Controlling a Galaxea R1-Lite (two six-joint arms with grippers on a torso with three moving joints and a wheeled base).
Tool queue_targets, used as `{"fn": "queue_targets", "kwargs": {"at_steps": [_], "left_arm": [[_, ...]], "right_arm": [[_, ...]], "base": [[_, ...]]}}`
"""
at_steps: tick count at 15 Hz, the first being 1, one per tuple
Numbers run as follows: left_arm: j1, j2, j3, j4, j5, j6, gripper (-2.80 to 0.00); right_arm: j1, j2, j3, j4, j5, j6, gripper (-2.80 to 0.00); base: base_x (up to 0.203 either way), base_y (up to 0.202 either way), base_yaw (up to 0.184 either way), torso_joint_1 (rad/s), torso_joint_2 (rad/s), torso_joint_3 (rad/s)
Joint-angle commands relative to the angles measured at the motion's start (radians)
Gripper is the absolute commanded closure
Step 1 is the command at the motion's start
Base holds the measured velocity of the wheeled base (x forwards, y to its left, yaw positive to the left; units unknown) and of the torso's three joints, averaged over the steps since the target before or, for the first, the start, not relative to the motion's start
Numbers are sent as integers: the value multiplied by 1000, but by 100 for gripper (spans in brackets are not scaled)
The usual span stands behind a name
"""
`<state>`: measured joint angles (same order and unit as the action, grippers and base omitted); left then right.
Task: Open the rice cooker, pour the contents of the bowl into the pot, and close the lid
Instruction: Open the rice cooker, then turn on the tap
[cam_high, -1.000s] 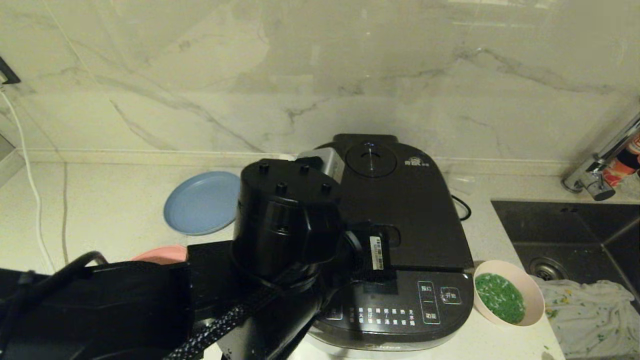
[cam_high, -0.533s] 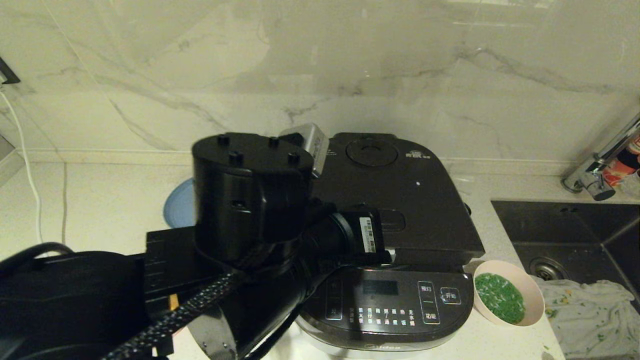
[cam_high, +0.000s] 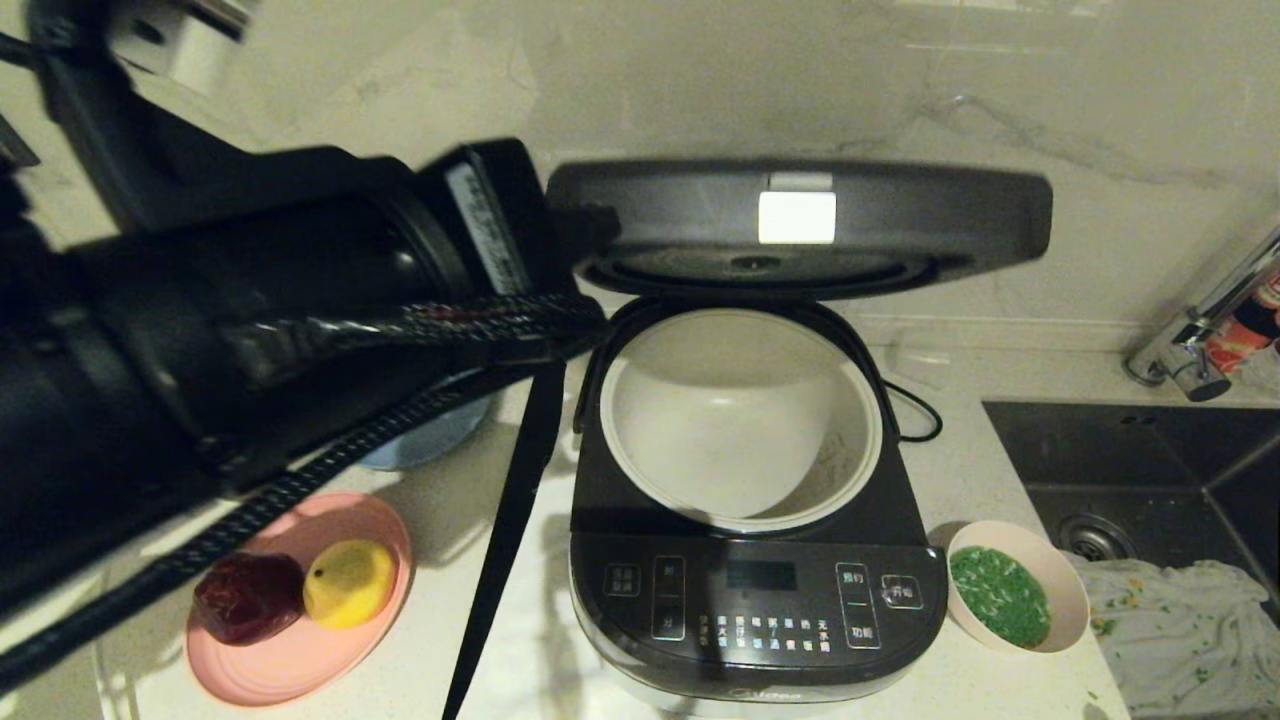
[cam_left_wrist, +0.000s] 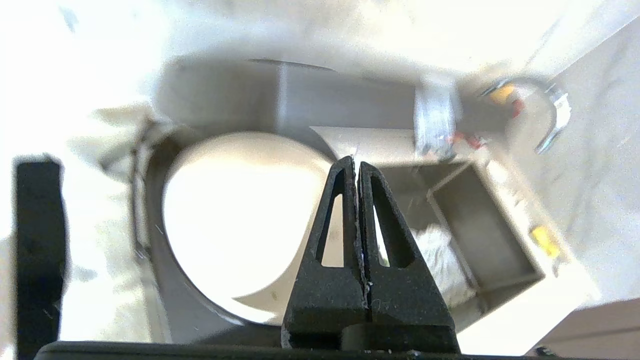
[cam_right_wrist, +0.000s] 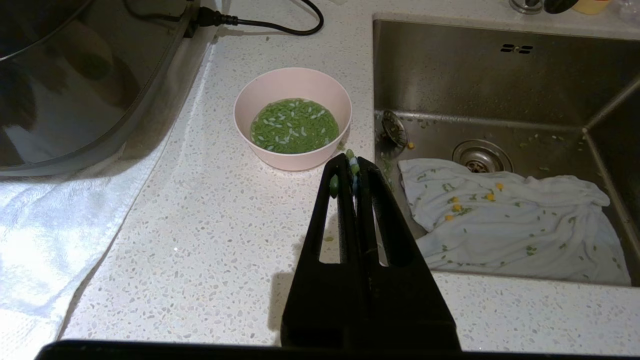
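A: What is taking up the most room on the tabletop (cam_high: 1000, 690)?
B: The rice cooker (cam_high: 757, 600) is sitting in the middle, front panel facing the robot. Its lid (cam_high: 800, 225) is standing raised on the rear hinge, underside facing forward toward the robot.

A: And inside?
B: The pot (cam_high: 740, 415) is lying bare in the cooker body — cream-white, nothing visible in it.

A: Where is the left arm?
B: It is reaching across from the left side, high up, its wrist close to the lid's left edge. The left hand (cam_left_wrist: 357, 162) is showing its fingers pressed together, gripping nothing, pointing down over the pot's rim.

A: The right one?
B: The right hand (cam_right_wrist: 352, 160) is hovering low over the tabletop near the sink (cam_right_wrist: 500, 75), fingers closed with a few green grains stuck at the tips.

A: And the bowl?
B: The bowl (cam_high: 1068, 590) is standing on the tabletop just right of the cooker's front corner, between cooker and sink — the contents (cam_high: 998, 595), green grains flecked with white, are filling its bottom.
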<state>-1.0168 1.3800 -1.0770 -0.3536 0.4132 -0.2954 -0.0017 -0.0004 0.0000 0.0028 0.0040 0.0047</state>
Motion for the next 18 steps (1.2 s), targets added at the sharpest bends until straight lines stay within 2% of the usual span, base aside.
{"fn": "queue_targets", "kwargs": {"at_steps": [1,4,7,10,13,18], "left_arm": [[0,-133,25,-2,-1,21,0],[-1,-214,114,77,-22,30,0],[-2,-222,202,114,-173,25,0],[-2,-120,202,107,-241,26,0],[-1,48,139,69,-245,37,0],[43,262,6,-113,-191,76,0]], "right_arm": [[0,0,0,0,1,0,0],[0,0,0,0,1,0,0],[0,0,0,0,1,0,0],[0,0,0,0,1,0,0],[0,0,0,0,1,0,0],[0,0,0,0,1,0,0]], "base": [[0,0,0,0,0,0],[0,0,0,0,0,0],[0,0,0,0,0,0],[0,0,0,0,0,0],[0,0,0,0,0,0],[0,0,0,0,0,0]]}}
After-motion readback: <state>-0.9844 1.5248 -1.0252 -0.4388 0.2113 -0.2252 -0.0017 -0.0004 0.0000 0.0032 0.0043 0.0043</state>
